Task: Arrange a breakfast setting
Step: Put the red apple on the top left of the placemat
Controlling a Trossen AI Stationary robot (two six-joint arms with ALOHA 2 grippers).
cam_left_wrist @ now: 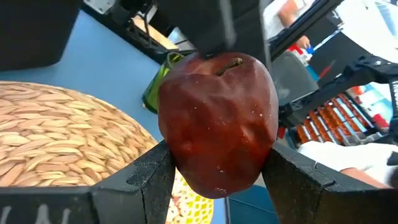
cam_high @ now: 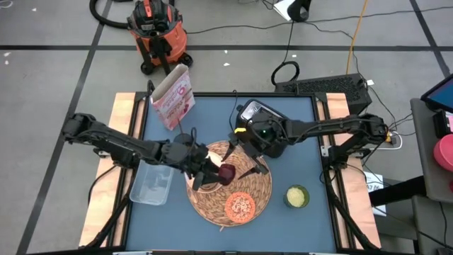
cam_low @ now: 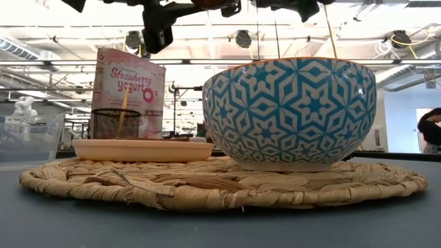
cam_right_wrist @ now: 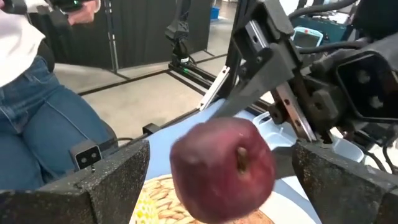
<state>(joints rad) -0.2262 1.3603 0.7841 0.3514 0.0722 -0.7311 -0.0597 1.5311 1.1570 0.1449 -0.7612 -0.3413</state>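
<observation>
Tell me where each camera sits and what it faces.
High: overhead, looking down on table, both arms, placemat.
Low: table height, facing bowl and cereal box; arms show at the top.
Left wrist: behind left gripper, shut on apple.
Right wrist: behind open right gripper, facing the apple.
Both wrist views share the apple.

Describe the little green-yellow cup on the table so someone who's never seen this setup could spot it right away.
Start at the round woven placemat in the middle of the blue table. Just off the mat's edge, on the right arm's side, stands the green-yellow cup alone on bare tabletop. It is the only green thing; the nearby orange dish sits on the mat.
</observation>
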